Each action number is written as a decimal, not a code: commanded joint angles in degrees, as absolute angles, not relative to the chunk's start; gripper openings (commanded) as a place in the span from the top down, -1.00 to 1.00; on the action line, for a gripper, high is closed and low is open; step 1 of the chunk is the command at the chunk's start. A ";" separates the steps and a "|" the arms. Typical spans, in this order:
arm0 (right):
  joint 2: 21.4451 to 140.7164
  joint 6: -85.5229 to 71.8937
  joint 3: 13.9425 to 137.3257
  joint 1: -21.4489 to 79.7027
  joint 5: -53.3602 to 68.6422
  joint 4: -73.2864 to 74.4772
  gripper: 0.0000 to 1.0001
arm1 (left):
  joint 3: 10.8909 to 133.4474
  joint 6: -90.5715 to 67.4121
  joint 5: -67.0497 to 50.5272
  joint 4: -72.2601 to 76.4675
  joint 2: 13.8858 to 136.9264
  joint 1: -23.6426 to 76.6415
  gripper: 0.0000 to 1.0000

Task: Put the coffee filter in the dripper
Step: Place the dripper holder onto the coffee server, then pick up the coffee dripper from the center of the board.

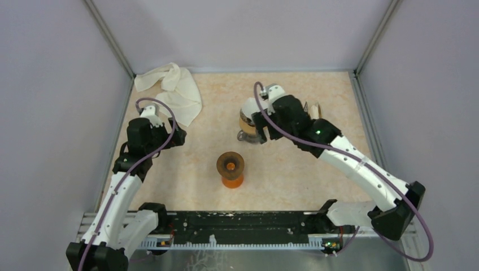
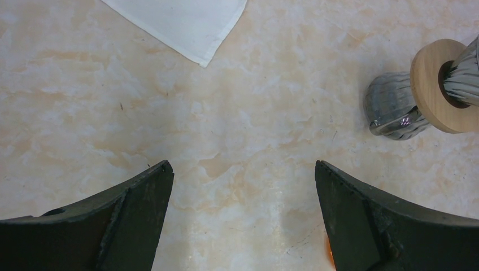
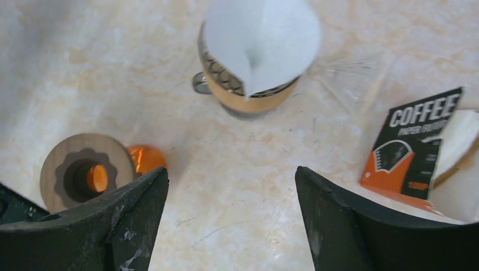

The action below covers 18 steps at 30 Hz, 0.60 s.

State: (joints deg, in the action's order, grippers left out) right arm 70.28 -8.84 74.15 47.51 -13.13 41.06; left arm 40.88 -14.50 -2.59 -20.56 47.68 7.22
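Right wrist view looks down on the coffee filter (image 3: 265, 39), a white paper cone resting in the mouth of the dripper (image 3: 248, 97), which stands upright on the marbled worktop (image 3: 237, 141). The paper rises above the rim and one fold shows down its front, so it looks set in but perhaps not pressed fully against the wall. The right pincer (image 3: 231, 180) hangs just short of the dripper, spread wide and gripping nothing. That fits a filter left to sit under its own weight, with the fingers clear of the rim so they cannot drag the paper out.

To the right lies the filter pack (image 3: 415, 141), black and orange, with more white papers showing behind it. It is close at hand, which would suit it as the place filters are drawn from. To the left stands a wooden-collared orange stand (image 3: 62, 164), apart from the dripper.

From above, the left arm sits well to the left of the dripper. Its left pincer (image 2: 243, 175) is also spread wide and empty over bare worktop, with a corner of the white cloth (image 2: 181, 22) ahead of it. Judging by this, the placing looks nearly or wholly done. The remaining risk is a light paper tipping if it is brushed.
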 commanded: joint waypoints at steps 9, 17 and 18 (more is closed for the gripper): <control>63.73 -8.28 65.25 22.51 3.53 25.03 -0.66 | 40.27 -13.48 -5.91 -18.31 48.30 6.53 -0.99; 68.13 -10.22 60.90 15.73 7.91 15.52 -0.64 | 40.26 -13.40 -6.83 -18.20 48.36 6.42 -0.99; 69.00 -10.52 60.50 14.52 8.89 14.15 -0.63 | 40.25 -13.41 -6.93 -18.19 48.28 6.42 -0.99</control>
